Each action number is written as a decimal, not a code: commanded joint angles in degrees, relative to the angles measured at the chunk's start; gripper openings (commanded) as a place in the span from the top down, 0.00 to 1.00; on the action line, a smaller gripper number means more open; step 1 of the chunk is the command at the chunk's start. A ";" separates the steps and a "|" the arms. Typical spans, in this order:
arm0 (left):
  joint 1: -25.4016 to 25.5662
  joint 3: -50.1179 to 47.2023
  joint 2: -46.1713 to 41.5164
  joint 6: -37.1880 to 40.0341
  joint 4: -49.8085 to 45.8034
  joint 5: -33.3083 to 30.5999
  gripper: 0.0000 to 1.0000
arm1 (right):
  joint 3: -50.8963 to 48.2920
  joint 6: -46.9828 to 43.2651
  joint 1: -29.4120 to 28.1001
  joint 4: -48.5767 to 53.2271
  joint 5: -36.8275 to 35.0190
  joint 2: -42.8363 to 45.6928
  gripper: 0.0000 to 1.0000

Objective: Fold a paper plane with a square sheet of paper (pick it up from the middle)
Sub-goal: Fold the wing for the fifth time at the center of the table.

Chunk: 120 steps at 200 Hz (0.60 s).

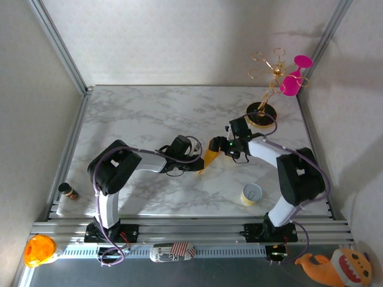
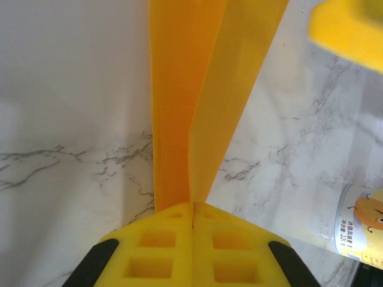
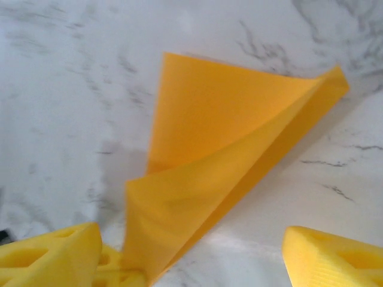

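The yellow-orange sheet of paper (image 1: 210, 154) is folded along a crease into a long wedge with a pointed end, lifted at the middle of the table. In the left wrist view the paper (image 2: 197, 89) runs straight up from my left gripper (image 2: 192, 206), whose yellow fingers (image 2: 239, 251) are shut on its near end. My left gripper (image 1: 198, 165) holds it from the left. In the right wrist view the paper (image 3: 227, 137) curls open just ahead of my right gripper (image 3: 191, 236). Its fingers (image 3: 335, 257) stand wide apart and open, close to the paper's right side (image 1: 226, 147).
A small yellow labelled can (image 1: 251, 194) stands near the front right, also in the left wrist view (image 2: 361, 230). A gold stand (image 1: 261, 113) with a pink glass is at the back right. A little brown bottle (image 1: 68, 191) sits at the left edge.
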<state>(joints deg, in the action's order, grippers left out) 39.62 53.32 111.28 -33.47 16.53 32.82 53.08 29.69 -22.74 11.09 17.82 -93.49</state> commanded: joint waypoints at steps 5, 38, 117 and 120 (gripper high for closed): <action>0.02 0.14 3.50 -1.04 -5.52 -0.75 0.99 | -5.95 -0.87 0.24 -11.32 7.67 5.33 0.28; 0.02 0.29 3.76 -1.24 -5.55 -0.83 0.99 | -9.66 1.83 -0.31 -18.87 14.91 3.93 0.53; 0.02 0.56 4.37 -1.77 -6.15 -0.91 0.98 | -7.04 2.66 -2.48 -19.60 16.30 -5.97 0.83; 0.02 0.56 4.37 -1.83 -6.23 -0.91 0.98 | -6.95 2.65 -2.48 -19.43 16.16 -6.07 0.83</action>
<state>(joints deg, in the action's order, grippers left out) 39.40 54.02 111.57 -34.74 15.44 33.32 44.38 32.21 -24.93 -7.55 33.26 -98.04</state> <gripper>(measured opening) 0.045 0.175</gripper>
